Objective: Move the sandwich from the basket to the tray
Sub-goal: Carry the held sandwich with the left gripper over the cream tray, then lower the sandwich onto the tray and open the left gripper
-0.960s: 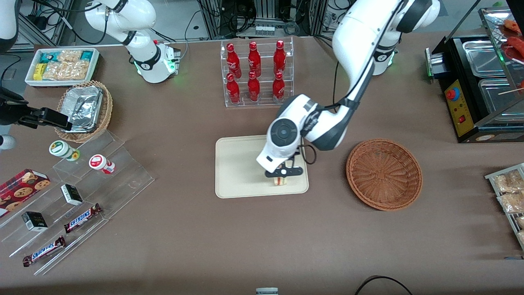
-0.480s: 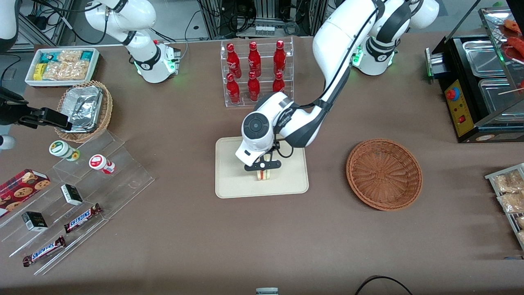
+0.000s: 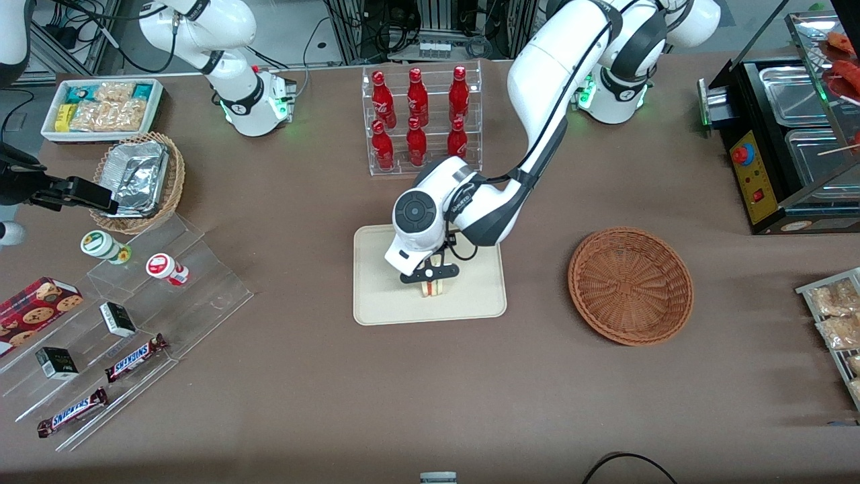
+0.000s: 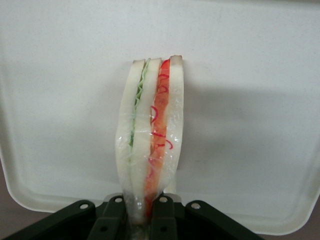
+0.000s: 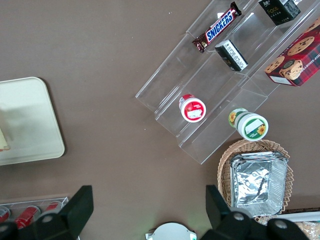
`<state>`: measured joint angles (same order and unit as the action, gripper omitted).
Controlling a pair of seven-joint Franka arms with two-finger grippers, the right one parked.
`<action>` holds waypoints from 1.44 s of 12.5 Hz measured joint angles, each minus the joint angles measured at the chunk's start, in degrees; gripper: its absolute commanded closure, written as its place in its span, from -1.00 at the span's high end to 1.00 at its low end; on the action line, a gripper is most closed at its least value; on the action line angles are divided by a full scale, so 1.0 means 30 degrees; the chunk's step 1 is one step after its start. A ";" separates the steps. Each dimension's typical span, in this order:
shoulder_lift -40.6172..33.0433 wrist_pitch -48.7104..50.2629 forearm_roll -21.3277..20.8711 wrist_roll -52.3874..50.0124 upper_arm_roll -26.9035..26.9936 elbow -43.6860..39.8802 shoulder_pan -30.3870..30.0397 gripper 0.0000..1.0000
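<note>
Pinching the sandwich (image 3: 434, 288) upright by one end, my jaws (image 3: 431, 274) stay clamped on it over the middle of the tray (image 3: 376, 296); the basket (image 3: 630, 286) sits well apart toward my end of the tabletop (image 3: 430, 390)

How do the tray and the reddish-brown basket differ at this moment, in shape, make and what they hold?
The tray is flat, rectangular and smooth cream-beige; the basket is round, bowl-shaped and woven reddish-brown wicker. The tray has the sandwich over it, standing on edge, gripped by the gripper; the basket holds nothing. The tray lies nearer the parked arm's end of the table than the basket. Both sit on the brown table, about equally near the front camera.
</note>
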<state>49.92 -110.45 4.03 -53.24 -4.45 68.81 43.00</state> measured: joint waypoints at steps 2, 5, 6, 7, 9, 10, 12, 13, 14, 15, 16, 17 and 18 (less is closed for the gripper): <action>0.0299 -0.0009 0.0000 -0.0242 0.0000 -0.0271 0.0000 0.82; 0.0409 -0.0005 0.0000 -0.0327 0.0003 -0.0517 0.0000 1.00; 0.0408 -0.0001 0.0000 -0.0335 0.0010 -0.0631 0.0000 1.00; 0.0404 0.0004 0.0000 -0.0334 0.0028 -0.0776 -0.0002 1.00; 0.0325 0.0048 0.0000 -0.0334 0.0059 -0.1141 -0.0036 1.00; 0.0219 0.0067 0.0000 -0.0333 0.0064 -0.1277 -0.0055 1.00; -0.0157 0.0148 -0.0007 -0.0334 0.0077 -0.1436 -0.0049 1.00; -0.0376 0.0298 -0.0134 -0.0334 0.0082 -0.1502 -0.0037 1.00; -0.0621 0.0522 -0.0423 -0.0334 0.0106 -0.1522 -0.0044 1.00; -0.0878 0.0747 -0.0740 -0.0334 0.0149 -0.1533 -0.0068 1.00; -0.1128 0.0894 -0.0905 -0.0334 0.0194 -0.1538 -0.0089 1.00; -0.1364 0.1203 -0.0946 -0.0334 0.0223 -0.1539 -0.0109 1.00; -0.1601 0.1667 -0.0950 -0.0334 0.0258 -0.1549 -0.0124 1.00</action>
<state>45.12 -105.45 1.18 -54.24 -3.67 64.16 42.63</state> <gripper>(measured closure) 0.000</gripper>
